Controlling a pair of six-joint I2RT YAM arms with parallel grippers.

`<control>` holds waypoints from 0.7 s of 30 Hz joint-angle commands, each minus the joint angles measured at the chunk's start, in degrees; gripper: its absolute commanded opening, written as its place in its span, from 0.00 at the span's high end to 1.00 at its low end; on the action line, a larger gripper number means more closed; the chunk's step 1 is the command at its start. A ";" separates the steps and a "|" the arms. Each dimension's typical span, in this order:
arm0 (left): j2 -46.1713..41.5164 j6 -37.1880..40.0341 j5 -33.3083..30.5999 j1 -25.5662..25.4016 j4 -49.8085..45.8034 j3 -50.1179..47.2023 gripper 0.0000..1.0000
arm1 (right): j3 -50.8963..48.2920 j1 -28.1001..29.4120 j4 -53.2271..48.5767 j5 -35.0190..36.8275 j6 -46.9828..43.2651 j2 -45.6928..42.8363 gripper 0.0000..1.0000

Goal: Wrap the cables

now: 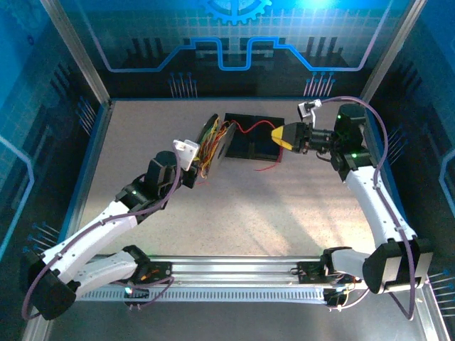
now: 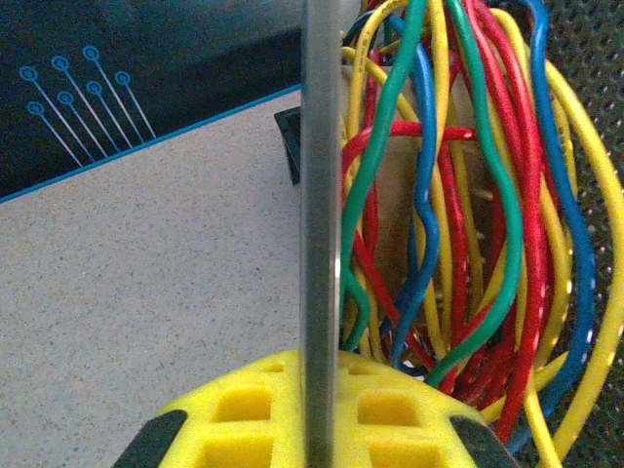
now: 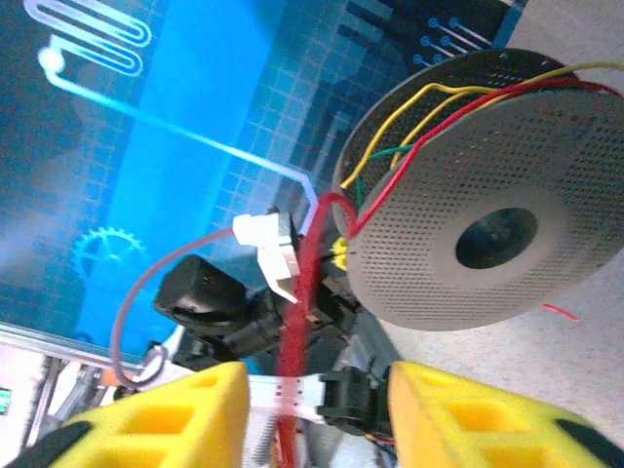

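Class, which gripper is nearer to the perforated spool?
Left. The left gripper is shut on the spool at its rim; the right gripper is apart from it, open around the red cable.

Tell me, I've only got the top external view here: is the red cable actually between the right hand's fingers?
Observer: Yes. In the right wrist view the red cable runs up between the right hand, and its yellow fingers stand apart on either side without pinching it.
Operator: What part of the spool does the left hand have?
Observer: The left wrist view shows the left hand clamped on the thin edge of the spool, one of its flanges.
Operator: Any wire colours I'm missing?
Observer: Yes, a green strand and a blue strand sit among the red and yellow ones.
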 commanded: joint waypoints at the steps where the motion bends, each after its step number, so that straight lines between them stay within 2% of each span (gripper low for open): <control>1: -2.33 0.14 -1.03 -0.73 10.28 2.49 1.00 | 2.52 1.07 2.19 -2.59 0.49 0.12 0.60; 7: -2.33 0.14 -0.65 -0.97 10.10 2.60 1.00 | 4.01 1.81 1.32 -2.77 0.25 1.00 0.62; 10: -2.33 0.10 -0.49 -1.12 9.87 2.68 1.00 | 4.65 2.39 1.11 -3.03 0.28 1.51 0.76; 13: -2.45 -0.12 -0.49 -1.12 9.64 2.91 1.00 | 4.96 2.95 0.04 -3.00 -0.55 1.65 0.83; 16: -2.20 -0.62 -0.70 -1.12 9.01 3.49 1.00 | 5.19 3.74 -1.15 -2.81 -1.72 1.90 0.99; 19: -1.42 -2.29 -1.88 -1.21 6.91 5.31 1.00 | 5.39 5.70 -1.86 -1.33 -2.75 1.62 1.00; 21: -0.50 -3.78 -3.39 -1.42 5.56 6.96 1.00 | 6.30 9.36 -2.66 1.56 -4.51 1.18 1.00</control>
